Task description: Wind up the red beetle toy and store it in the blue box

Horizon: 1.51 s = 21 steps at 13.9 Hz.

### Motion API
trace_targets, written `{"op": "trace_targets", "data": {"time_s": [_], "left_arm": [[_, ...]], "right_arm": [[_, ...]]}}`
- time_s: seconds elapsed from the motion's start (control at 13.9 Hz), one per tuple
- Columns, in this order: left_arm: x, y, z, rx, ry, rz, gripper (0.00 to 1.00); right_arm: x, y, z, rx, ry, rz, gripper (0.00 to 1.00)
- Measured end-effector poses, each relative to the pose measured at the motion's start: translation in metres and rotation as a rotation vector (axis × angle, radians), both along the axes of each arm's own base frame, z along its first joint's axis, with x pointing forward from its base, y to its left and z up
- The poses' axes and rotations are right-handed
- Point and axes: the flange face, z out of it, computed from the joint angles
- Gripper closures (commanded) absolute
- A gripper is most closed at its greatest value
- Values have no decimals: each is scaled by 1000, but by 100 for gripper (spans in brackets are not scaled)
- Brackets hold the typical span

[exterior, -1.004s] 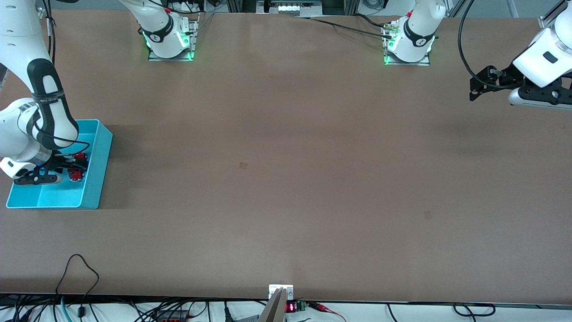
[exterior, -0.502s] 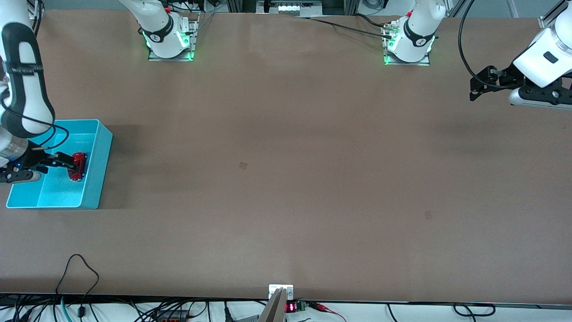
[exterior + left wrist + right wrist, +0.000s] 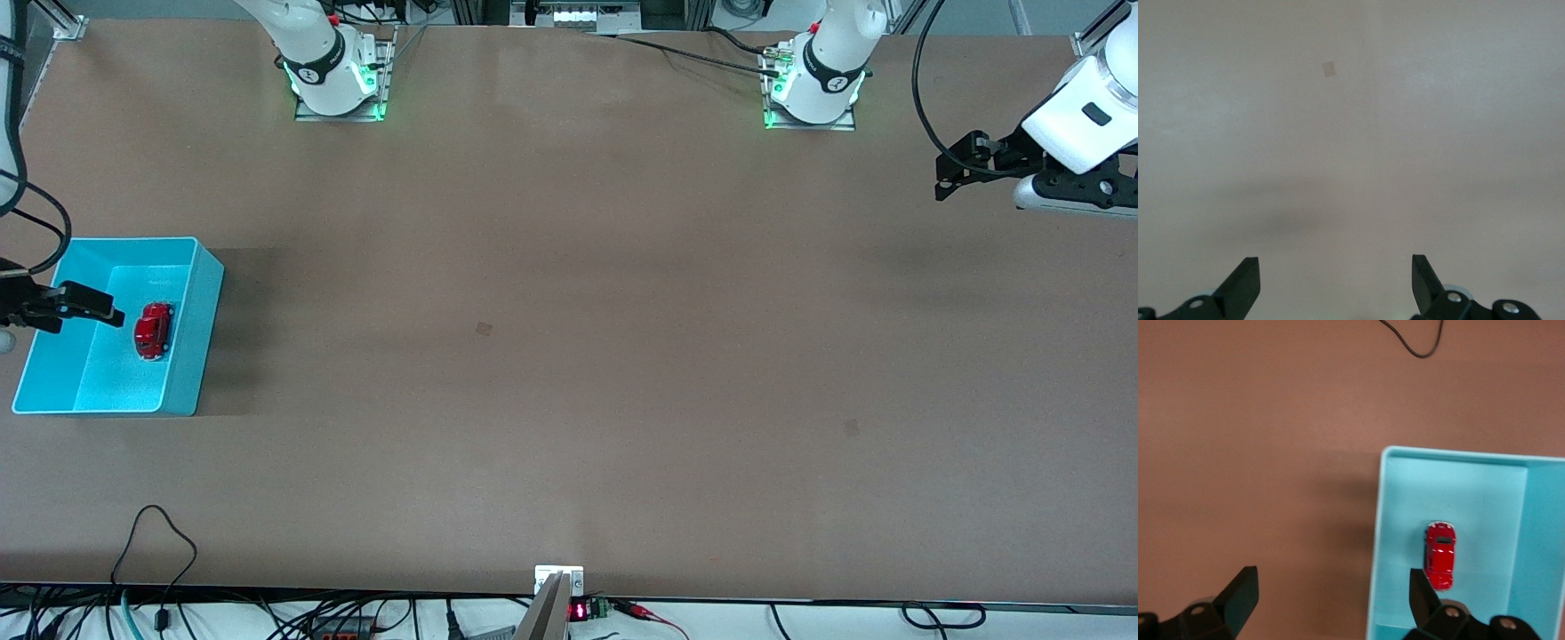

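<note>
Two grippers: both empty, neither touching the toy.
Red beetle toy (image 3: pixel 153 331): lying free on the floor of the blue box (image 3: pixel 200 329), nearer the wall toward the table's middle, with a clear gap to it; in the right wrist view (image 3: pixel 1440 554) resting on its wheels, nothing around it.
Blue box: at the right arm's end of the table, open-topped, holding only the toy.
Right gripper (image 3: pixel 84 304): high above the box's edge toward the table's middle, well above the toy and clear of it, fingers spread wide (image 3: pixel 1333 597).
Change: half a second back, fingers right at the toy; a second back, wrist low in the box; now lifted high up, off toward the table's middle.
Meaning: toy released and stored; winding not checkable; probably only retreat left.
Left gripper (image 3: pixel 956 173): waiting over bare table, well apart from the box, fingers wide open (image 3: pixel 1335 283), holding nothing.
</note>
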Motion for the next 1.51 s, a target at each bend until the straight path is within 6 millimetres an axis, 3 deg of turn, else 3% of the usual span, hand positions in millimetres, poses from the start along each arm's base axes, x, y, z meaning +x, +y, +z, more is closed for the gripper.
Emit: {"op": "trace_targets", "data": {"time_s": [0.22, 0.43, 0.65, 0.86, 1.0, 1.51], "left_arm": [[0, 0, 0, 0, 0, 0, 0], [0, 0, 0, 0, 0, 0, 0], [0, 1, 0, 0, 0, 1, 0], [0, 1, 0, 0, 0, 2, 0], [0, 2, 0, 0, 0, 3, 0], [0, 2, 0, 0, 1, 4, 0]], "right_arm": [[11, 49, 6, -4, -2, -25, 0], [10, 71, 30, -22, 5, -15, 0], [-8, 58, 71, 1, 11, -21, 0], [-28, 50, 96, 1, 36, -35, 0], [-38, 50, 100, -18, 61, -52, 0], [-73, 52, 82, -83, 67, -113, 0]]}}
